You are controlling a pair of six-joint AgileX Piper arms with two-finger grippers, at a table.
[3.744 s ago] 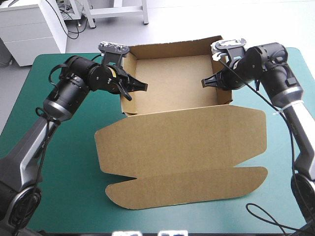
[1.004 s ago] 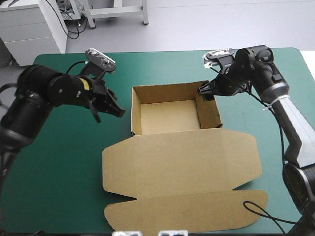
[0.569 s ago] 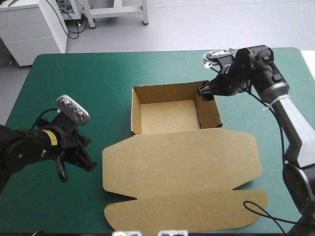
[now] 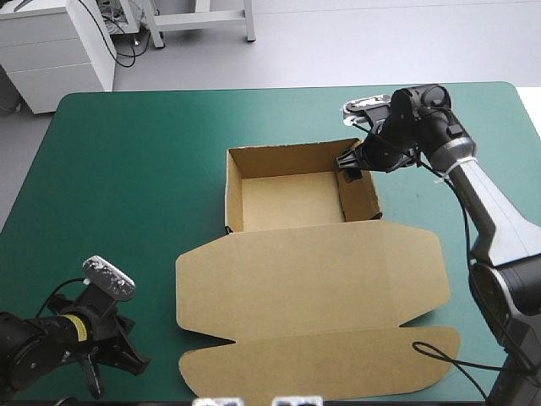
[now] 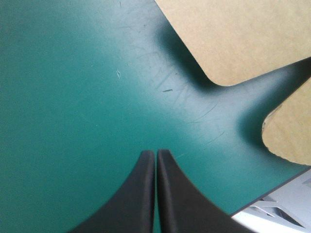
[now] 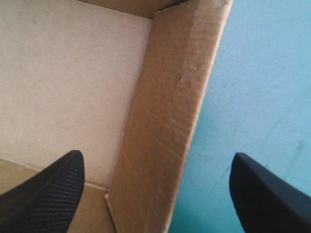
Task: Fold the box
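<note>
The box (image 4: 292,199) stands as an open tray a little toward the far side of the desk (image 4: 127,169), right of its middle, with the lid (image 4: 313,275) and its tuck flap (image 4: 321,359) lying flat toward the near edge. Compared with a moment earlier, the left end effector (image 5: 156,154) has left the tray's left wall and drawn back to the near-left corner of the desk, fingers pressed together over bare teal-green cover, just beside the lid's rounded corner. The right end effector (image 4: 348,163) remains at the tray's far-right corner, fingers spread wide to either side of the right wall (image 6: 170,121) and gripping nothing. The retreat suggests the wall-raising stage is judged finished on the left; the tray holds its shape unaided. Open room: broad clear cover along the left and far edges; the near edge is crowded by the flap, which reaches almost to it. On the right, the arm has free cover outside the wall.
</note>
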